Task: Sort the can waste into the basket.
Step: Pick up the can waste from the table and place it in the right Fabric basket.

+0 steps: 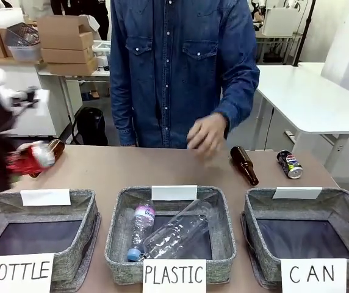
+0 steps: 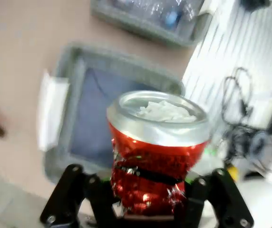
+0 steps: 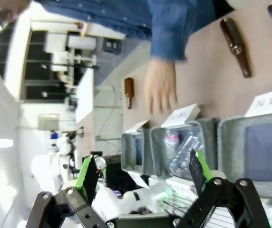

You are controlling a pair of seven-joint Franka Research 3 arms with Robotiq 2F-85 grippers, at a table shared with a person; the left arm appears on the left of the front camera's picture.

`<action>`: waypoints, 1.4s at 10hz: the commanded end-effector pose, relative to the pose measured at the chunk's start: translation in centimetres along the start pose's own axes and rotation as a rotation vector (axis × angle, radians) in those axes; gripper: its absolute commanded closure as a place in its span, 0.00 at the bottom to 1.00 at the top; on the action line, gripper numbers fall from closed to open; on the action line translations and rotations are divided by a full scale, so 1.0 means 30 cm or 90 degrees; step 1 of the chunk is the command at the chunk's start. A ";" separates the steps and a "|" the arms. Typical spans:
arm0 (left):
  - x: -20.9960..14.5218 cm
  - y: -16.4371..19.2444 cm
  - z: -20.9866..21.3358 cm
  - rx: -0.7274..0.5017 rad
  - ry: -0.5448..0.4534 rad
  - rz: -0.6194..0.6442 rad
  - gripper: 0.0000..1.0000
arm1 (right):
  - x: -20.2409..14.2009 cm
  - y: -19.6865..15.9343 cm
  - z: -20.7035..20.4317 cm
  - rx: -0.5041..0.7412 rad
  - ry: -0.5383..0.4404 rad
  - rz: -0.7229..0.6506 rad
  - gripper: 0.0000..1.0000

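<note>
From where I stand, nothing has gone into the CAN basket (image 1: 345, 198) yet; its dark lining lies bare at the robot's right end of the row. The first can is in hand, though: the left claw (image 2: 148, 187) is clamped on the dented red can (image 2: 157, 142), holding it up off the desk (image 1: 162, 168) at the robot's far left. Through the wrist camera an empty grey basket sits below the can; I take it for the BOTTLE basket (image 1: 83, 204), since the one holding clear bottles lies just beyond it. So the can hangs at the wrong end; it has to cross the PLASTIC basket (image 1: 220, 207) before the drop.

The dark Pepsi can (image 1: 290, 164) lies on its side on the desk behind the CAN basket, untouched, just beside a brown bottle (image 1: 244, 165). The right claw (image 3: 143, 171) is spread wide with nothing between its green pads, up in the air on the CAN basket's side. The person's hand (image 1: 207, 135) hovers over the far edge of the desk, holding nothing that I can make out.

By my reckoning: one can lifted but not delivered, the other not yet picked; most of the job is left.
</note>
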State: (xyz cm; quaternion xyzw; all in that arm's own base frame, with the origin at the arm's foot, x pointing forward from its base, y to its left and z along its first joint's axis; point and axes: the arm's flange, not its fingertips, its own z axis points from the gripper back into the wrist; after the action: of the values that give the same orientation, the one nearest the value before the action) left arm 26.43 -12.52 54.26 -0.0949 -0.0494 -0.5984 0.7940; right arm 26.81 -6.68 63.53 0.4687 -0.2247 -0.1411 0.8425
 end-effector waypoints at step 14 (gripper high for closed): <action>1.862 -0.100 -0.739 -0.044 -0.019 -0.492 1.00 | 0.092 -0.096 0.564 -0.116 -0.103 -0.035 0.00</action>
State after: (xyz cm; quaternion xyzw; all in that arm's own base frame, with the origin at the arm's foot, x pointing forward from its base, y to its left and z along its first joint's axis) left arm 36.44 -68.88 41.37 -0.1191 -0.0759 -0.8560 0.4974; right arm 20.38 -21.91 69.03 0.3772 -0.2648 -0.2191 0.8600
